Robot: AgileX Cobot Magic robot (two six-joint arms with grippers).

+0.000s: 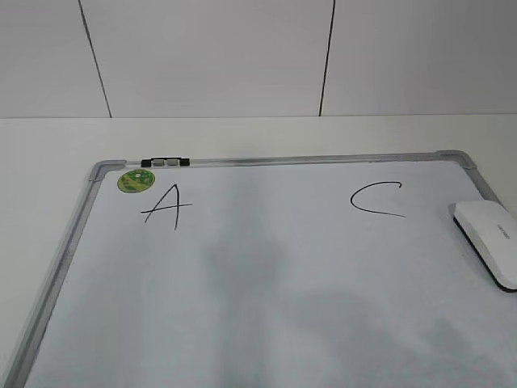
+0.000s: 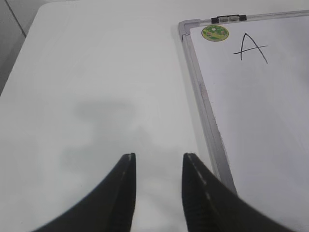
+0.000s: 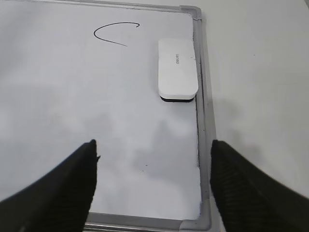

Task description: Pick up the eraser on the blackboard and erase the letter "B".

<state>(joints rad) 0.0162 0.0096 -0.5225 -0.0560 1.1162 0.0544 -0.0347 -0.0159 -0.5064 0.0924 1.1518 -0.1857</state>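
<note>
The blackboard point(image 1: 266, 275) is a white board with a grey frame; it also shows in the left wrist view point(image 2: 270, 121) and the right wrist view point(image 3: 72, 96). The white eraser point(image 1: 490, 241) lies on the board by its right edge, to the right of the "C" point(image 1: 376, 199); it also shows in the right wrist view point(image 3: 177, 69). No letter "B" shows between the "A" point(image 1: 166, 207) and the "C". My right gripper point(image 3: 153, 152) is open and empty above the board's near right corner. My left gripper point(image 2: 158, 159) is open and empty over the table, left of the board.
A round green sticker point(image 1: 135, 179) and a small black-and-white clip point(image 1: 165, 162) sit at the board's top left. The white table point(image 1: 48, 162) surrounds the board. A tiled wall point(image 1: 242, 56) stands behind. Neither arm shows in the exterior view.
</note>
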